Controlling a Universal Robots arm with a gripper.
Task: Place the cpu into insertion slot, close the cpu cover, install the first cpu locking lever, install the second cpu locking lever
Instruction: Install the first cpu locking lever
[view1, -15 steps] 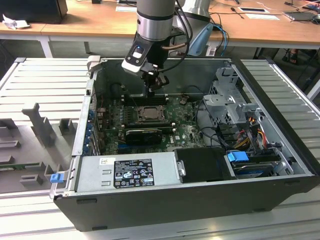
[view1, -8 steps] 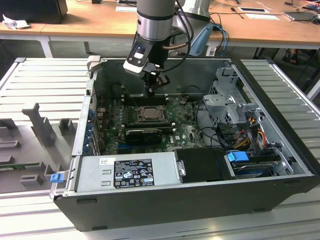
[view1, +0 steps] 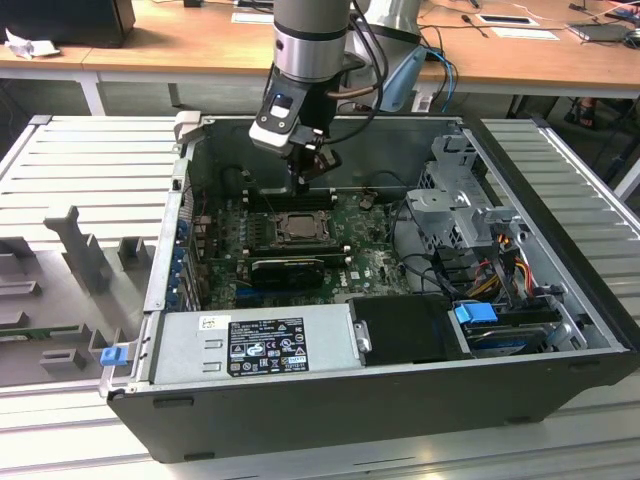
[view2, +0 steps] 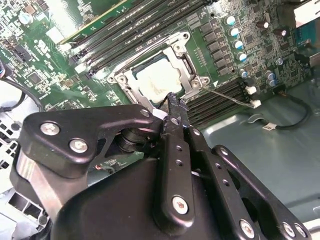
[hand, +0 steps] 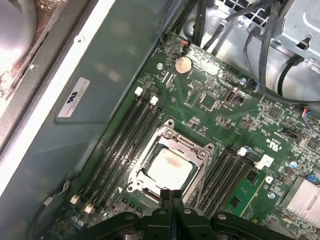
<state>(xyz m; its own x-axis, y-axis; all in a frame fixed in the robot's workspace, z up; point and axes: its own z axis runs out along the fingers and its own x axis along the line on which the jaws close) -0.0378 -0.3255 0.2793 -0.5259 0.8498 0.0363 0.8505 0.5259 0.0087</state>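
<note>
Computer case (view1: 400, 400) lies open on the surface, green motherboard (view1: 370, 265) facing up. Gripper (hand: 171, 196) is down inside the case with its jaws closed together, and I can't see anything between them. The tips hover above one edge of the insertion slot (hand: 150, 154), with black memory slots (hand: 125, 140) flanking it on both sides. cpu cover (hand: 189, 141) is folded flat and frames the cpu (hand: 169, 167), which is seated in the slot with its pale face showing through the window.

Key relation: the socket is below the jaw tips, with a clear gap between. A thin locking lever (view2: 230, 96) runs out from a socket corner and slants across the nearby memory slots. It looks unlatched to me.
</note>
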